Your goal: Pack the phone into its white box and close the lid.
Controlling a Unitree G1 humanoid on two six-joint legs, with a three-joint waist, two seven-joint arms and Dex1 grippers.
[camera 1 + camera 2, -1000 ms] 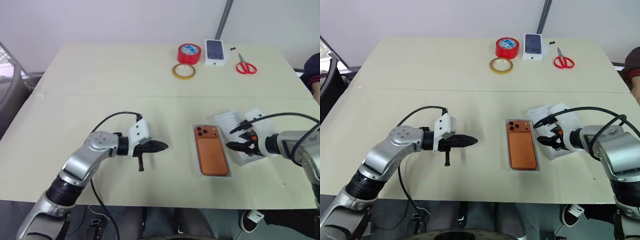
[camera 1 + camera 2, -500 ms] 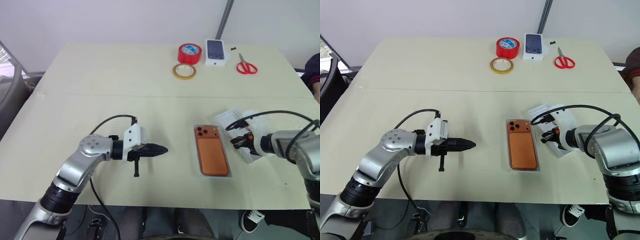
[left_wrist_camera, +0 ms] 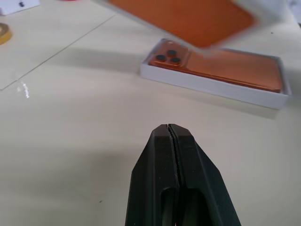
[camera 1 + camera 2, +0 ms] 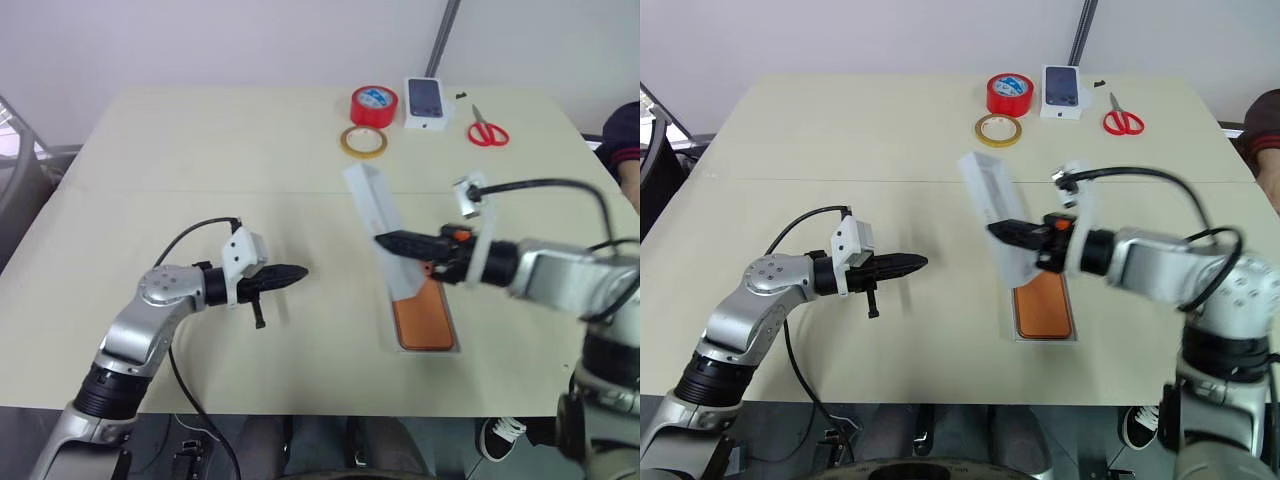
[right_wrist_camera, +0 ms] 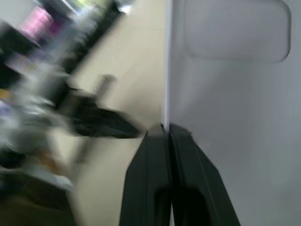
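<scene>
Two black fingers of the right gripper (image 4: 383,240), at the centre of the left eye view, are clenched on one long wall of the lid (image 4: 371,208). They hold it up off the table (image 4: 200,150), tilted steeply, with its far end toward the upper middle of the frame and its near end dipping over the top of the phone (image 4: 422,320). In the right wrist view the fingertips meet right on that thin white edge, and a rounded recess shows on the white face beside them. I still take the piece for the lid, given its low walls and its length. Pinching the wall leaves the open side free to come down over the tray, which is probably why it is held this way.

The phone lies flat in the white box (image 3: 214,90), lower right of centre, its lens cluster at the far end. It already sits where the task wants it, so the capping is what remains. The lid is not yet lined up with the box: it is slanted and set off to the left of it.

The left gripper (image 4: 300,271), left of centre, is pressed shut on nothing and points across the table toward the box, well apart from it. There it stays out of the lid's path, yet near enough to steady the box if needed.
</scene>
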